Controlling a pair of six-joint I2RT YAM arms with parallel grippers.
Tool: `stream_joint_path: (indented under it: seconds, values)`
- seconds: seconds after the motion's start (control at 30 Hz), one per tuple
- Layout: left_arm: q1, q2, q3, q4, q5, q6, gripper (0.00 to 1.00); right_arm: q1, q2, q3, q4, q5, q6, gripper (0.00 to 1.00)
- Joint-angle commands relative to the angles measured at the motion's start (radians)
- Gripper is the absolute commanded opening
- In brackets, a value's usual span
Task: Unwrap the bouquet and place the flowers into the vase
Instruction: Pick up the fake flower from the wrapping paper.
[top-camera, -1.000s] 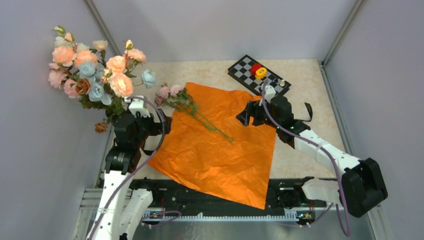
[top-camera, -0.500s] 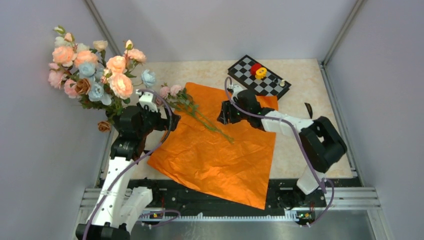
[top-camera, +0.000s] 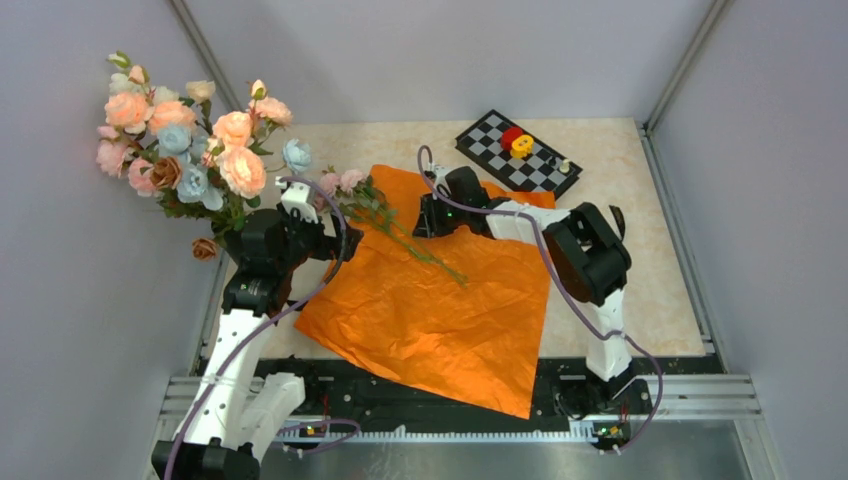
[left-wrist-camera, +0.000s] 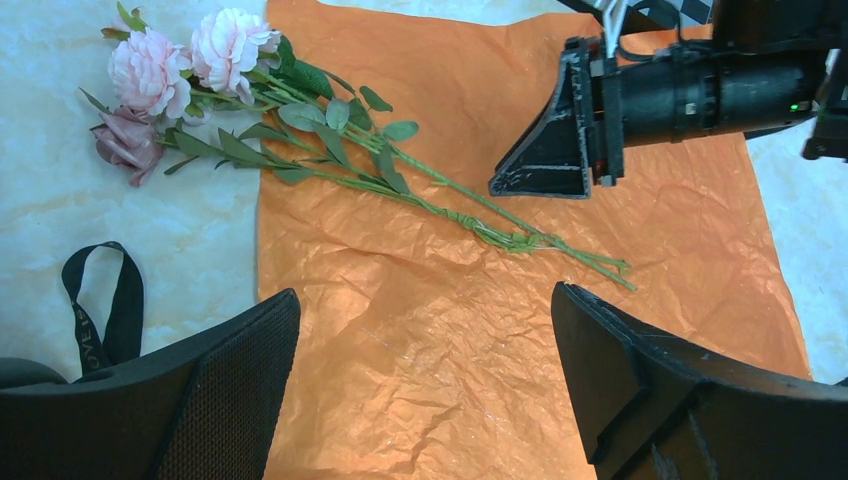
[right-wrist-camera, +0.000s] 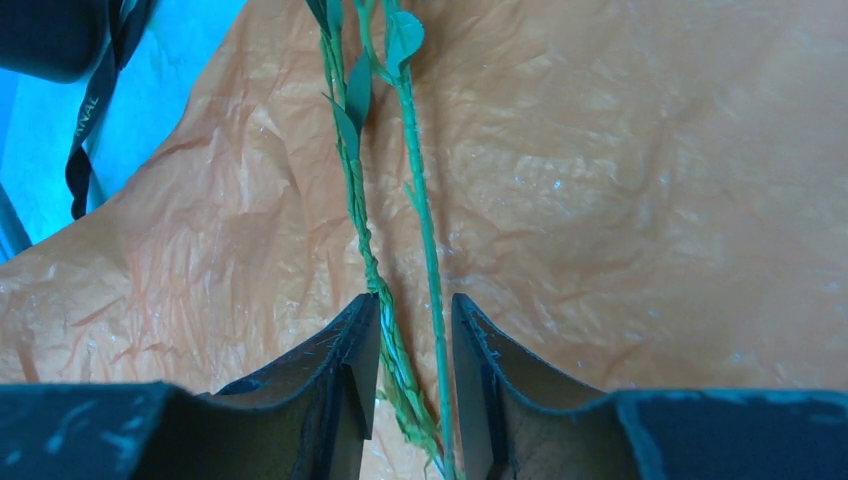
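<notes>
The bouquet lies unwrapped: its orange paper is spread flat on the table. A few pink flowers rest with their blooms off the paper's far-left corner and their thin green stems across it. My right gripper is low over the paper, its fingers narrowed on either side of the stems with small gaps still showing. My left gripper hangs wide open over the paper's left part, holding nothing. The vase is hidden behind my left arm, under a large bunch of peach, pink and blue blooms.
A black ribbon lies on the marble left of the paper. At the back right a checkerboard carries a red and a yellow piece. Grey walls close in on both sides.
My right arm has swung left across the paper to the stems, and its jaws have narrowed around them. The left gripper shifted slightly to the right and stays open.
</notes>
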Motion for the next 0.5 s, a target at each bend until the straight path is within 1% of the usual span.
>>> stream_joint_path:
  seconds: [0.0,0.13,0.47]
  values:
    - [-0.004,0.008,-0.001,0.046,0.027,0.009,0.99,0.006,0.059,0.090,0.031,-0.105,0.017,0.33]
    - [-0.004,0.014,-0.001,0.048,0.029,0.008,0.99,0.005,0.105,0.129,0.032,-0.129,0.028,0.31]
    - [-0.004,0.019,-0.002,0.049,0.034,0.007,0.99,0.003,0.200,0.223,0.012,-0.160,0.030,0.30]
